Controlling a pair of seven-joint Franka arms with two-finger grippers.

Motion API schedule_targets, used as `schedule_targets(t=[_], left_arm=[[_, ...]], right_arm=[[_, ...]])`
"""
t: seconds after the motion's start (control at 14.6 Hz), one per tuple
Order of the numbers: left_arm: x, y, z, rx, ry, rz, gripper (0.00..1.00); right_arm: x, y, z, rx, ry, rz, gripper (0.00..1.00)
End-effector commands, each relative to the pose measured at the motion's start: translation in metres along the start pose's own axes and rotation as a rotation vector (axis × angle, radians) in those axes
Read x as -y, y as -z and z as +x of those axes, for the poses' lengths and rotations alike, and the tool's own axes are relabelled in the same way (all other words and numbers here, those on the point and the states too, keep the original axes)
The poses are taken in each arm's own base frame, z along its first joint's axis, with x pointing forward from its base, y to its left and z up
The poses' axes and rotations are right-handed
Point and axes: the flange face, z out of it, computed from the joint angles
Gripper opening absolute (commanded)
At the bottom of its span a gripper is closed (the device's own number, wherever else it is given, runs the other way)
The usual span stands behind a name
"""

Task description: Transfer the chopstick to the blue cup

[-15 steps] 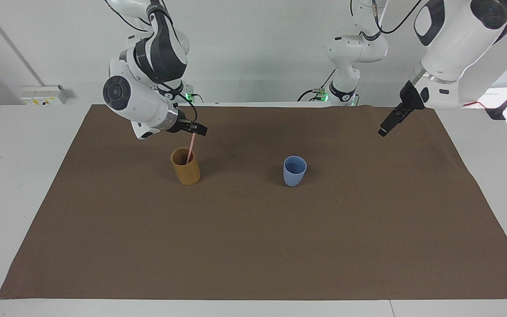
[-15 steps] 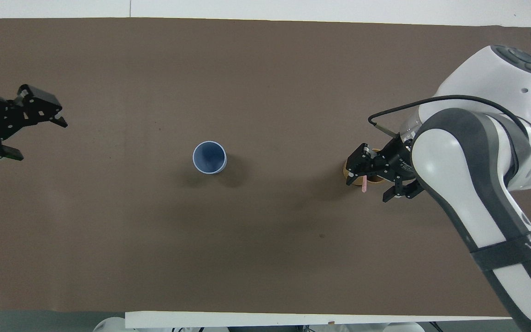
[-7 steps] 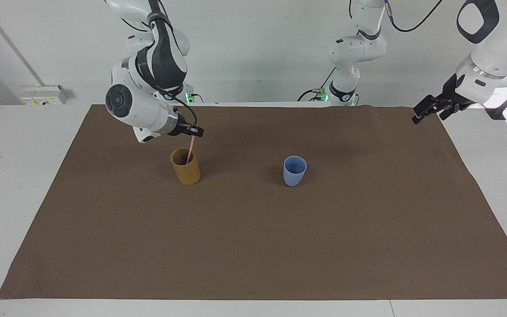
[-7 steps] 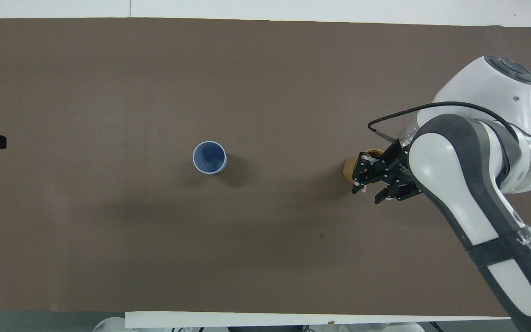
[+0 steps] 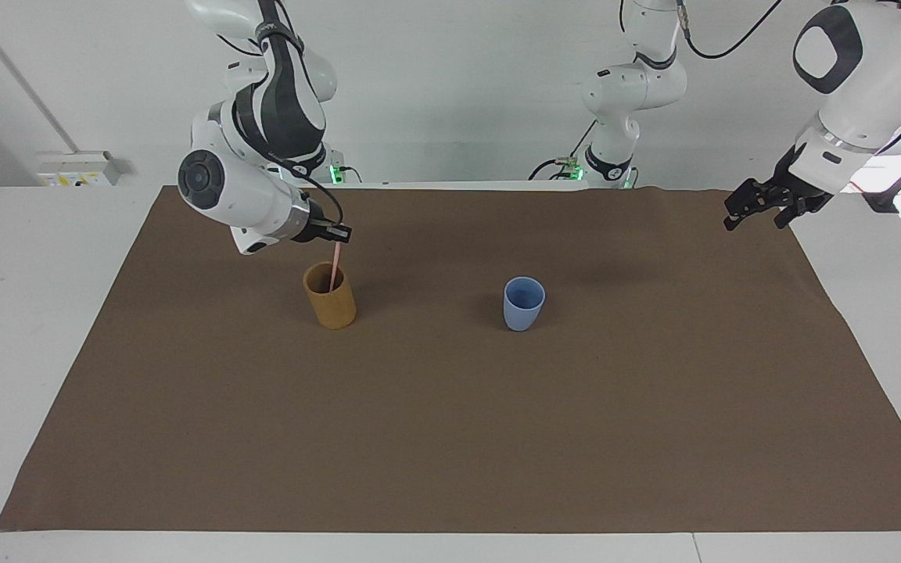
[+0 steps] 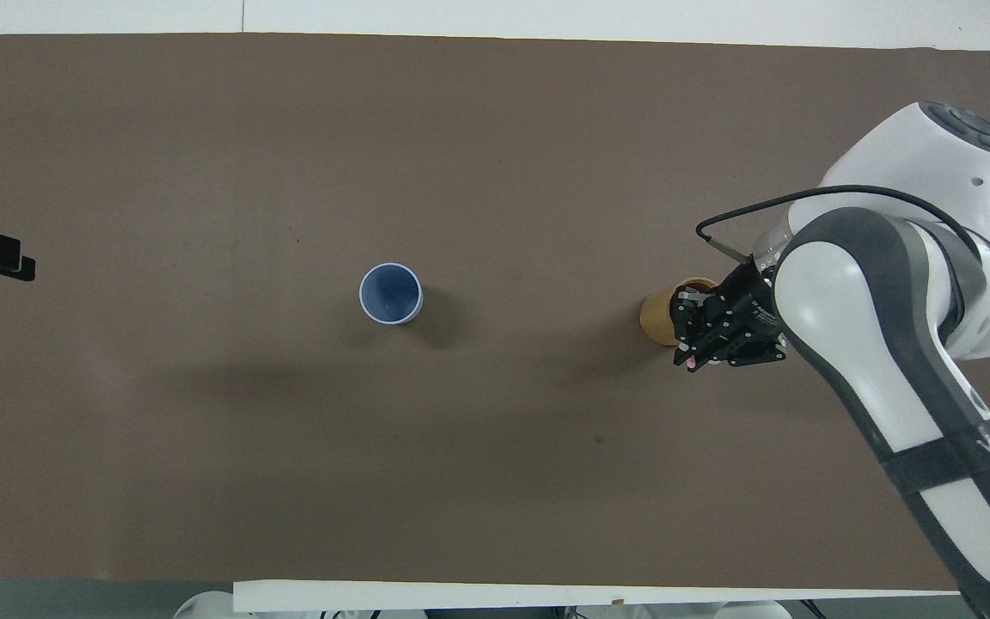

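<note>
Chopstick [image 5: 335,267]: a thin pale pink stick standing nearly upright in the tan cup [image 5: 330,296], its lower part inside the cup and its upper end between the right end effector's closing fingers; the fingertips are still closing on the stick just above the cup's rim, a hold that would let the stick be drawn straight up and out without tipping the cup. Tan cup: upright on the brown mat [image 5: 450,438] toward the right arm's end of the counter [image 5: 20,313]. Blue cup [image 5: 524,303]: upright, mouth open and apparently empty, beside the tan cup toward the left arm's end and well apart from it, so the transfer is judged not yet begun; the next step appears to be the lift. Left end effector [image 5: 755,205]: released, fingers spread, raised over the mat's edge at its own end; this arm waits, clear of the carrying path. Hidden or unclear: the stick's lower end is inside the tan cup; from overhead the right end effector covers most of the stick, only a pink tip [image 6: 688,364] showing, and partly overlaps the tan cup's rim; the left end effector is cut off at the overhead view's edge.
</note>
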Motion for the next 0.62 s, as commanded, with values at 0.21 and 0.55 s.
schedule_targets(t=[0.21, 0.55], left_arm=[[-0.001, 0.004, -0.008, -0.019, -0.022, 0.021, 1.0], [-0.004, 0.004, -0.008, -0.019, -0.028, 0.02, 1.0]], right_arm=[[0.004, 0.015, -0.006, 0.018, 0.018, 0.022, 0.0], [0.021, 0.076, -0.035, 0.008, 0.012, 0.016, 0.0]])
